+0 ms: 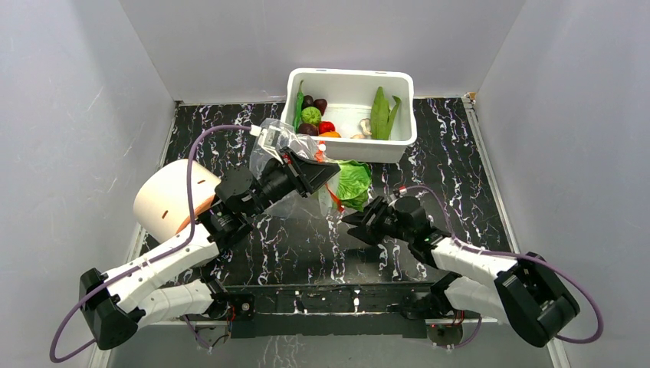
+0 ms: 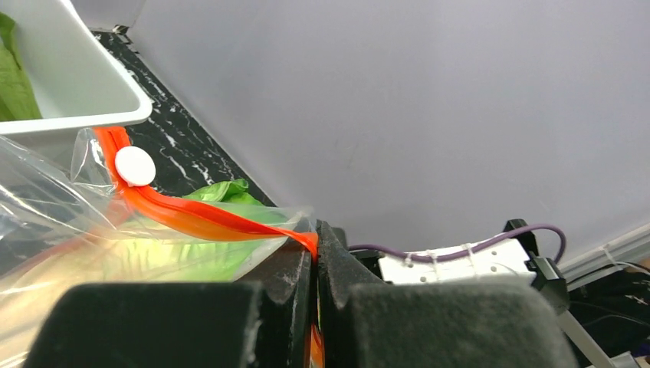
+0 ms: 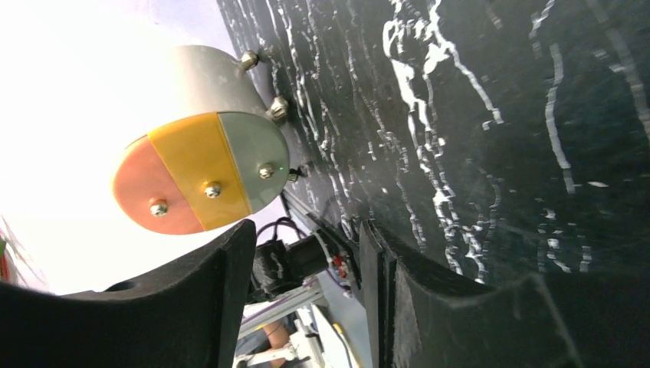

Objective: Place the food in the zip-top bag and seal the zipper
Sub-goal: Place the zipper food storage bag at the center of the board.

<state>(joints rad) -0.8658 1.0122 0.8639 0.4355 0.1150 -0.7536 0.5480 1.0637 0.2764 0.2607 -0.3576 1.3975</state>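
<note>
My left gripper (image 1: 320, 173) is shut on the orange-red zipper (image 2: 199, 218) of the clear zip-top bag (image 1: 274, 144) and holds it above the table. The zipper's white slider (image 2: 136, 166) sits near the tub. The pale-green cabbage (image 1: 354, 182) lies by the bag's mouth and shows through the plastic in the left wrist view (image 2: 192, 261). The green ball (image 1: 310, 116), red tomato (image 1: 326, 126), purple rounds (image 1: 308, 100), orange piece (image 1: 331, 134), long pods (image 1: 381, 113) and mushrooms (image 1: 364, 127) lie in the white tub. My right gripper (image 1: 359, 222) is open and empty, just right of the cabbage.
The white tub (image 1: 383, 147) stands at the back centre; its corner shows in the left wrist view (image 2: 69, 84). A white cylinder (image 1: 165, 199) with an orange and yellow end face (image 3: 201, 172) lies at the left beside my left arm. Grey walls enclose the black marbled table (image 1: 460, 192).
</note>
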